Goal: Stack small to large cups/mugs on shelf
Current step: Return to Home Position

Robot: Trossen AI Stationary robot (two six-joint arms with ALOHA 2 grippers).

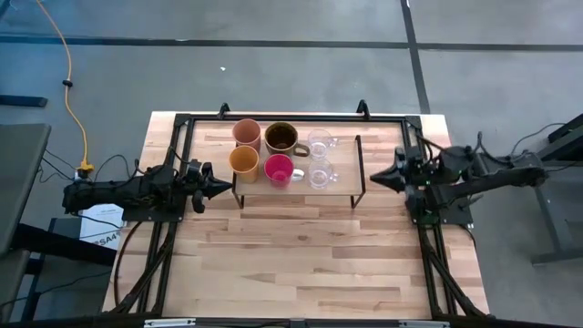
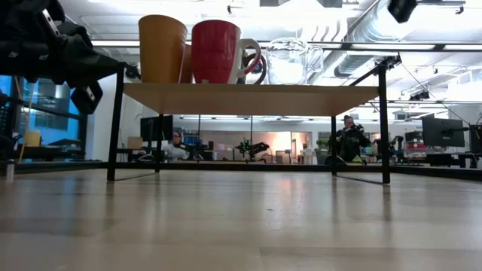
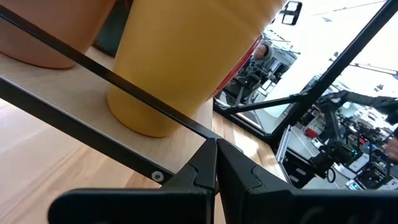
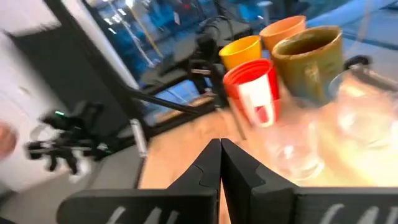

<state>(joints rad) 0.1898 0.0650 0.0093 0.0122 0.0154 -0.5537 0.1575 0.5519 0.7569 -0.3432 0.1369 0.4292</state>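
Observation:
Six cups stand in two rows on the shelf's (image 1: 339, 188) wood top: peach tumbler (image 1: 246, 133), brown mug (image 1: 281, 138) and a clear glass mug (image 1: 320, 143) at the back; yellow-orange cup (image 1: 243, 162), red-pink cup (image 1: 279, 169) and a second clear glass mug (image 1: 319, 173) in front. My left gripper (image 1: 228, 186) is shut and empty just left of the shelf, beside the yellow-orange cup (image 3: 186, 56). My right gripper (image 1: 374, 179) is shut and empty just right of the shelf.
The shelf stands on the far half of the wooden table (image 1: 301, 264), inside a black frame (image 1: 296, 118) around the work area. The table's near half is bare wood. People and desks show in the room beyond (image 2: 346, 139).

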